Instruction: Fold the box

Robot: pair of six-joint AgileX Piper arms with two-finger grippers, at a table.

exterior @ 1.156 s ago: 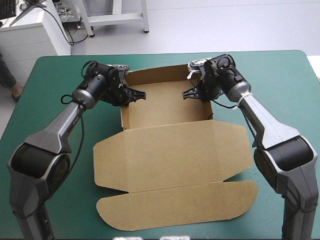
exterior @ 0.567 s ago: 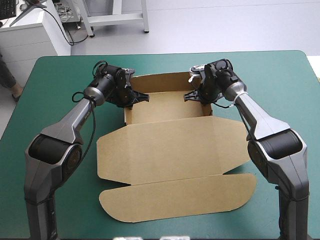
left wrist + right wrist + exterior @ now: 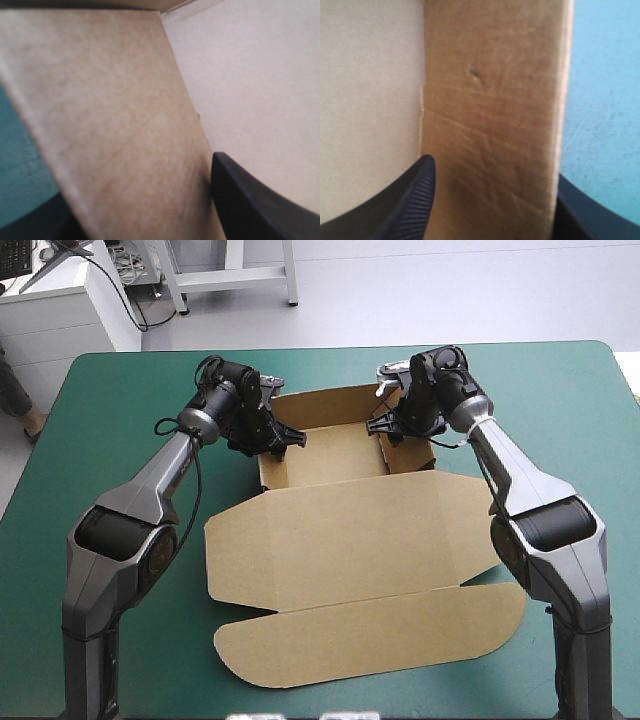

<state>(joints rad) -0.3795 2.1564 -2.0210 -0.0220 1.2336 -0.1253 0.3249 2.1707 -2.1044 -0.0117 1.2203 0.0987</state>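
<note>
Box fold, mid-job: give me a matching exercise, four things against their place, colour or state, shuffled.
Things:
1 left gripper
2 right gripper
3 lid
4 table cover

States:
A lying flat, on the robot's side of the tray
B teal-green
C open around the right wall of the box
D open around the left wall of the box

Pairs: 1-D, 2-C, 3-A, 4-B.

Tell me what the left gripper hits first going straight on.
The raised side wall of the brown cardboard box, already between the left gripper's black fingers; beyond it, probably its floor; depth unclear.
</note>
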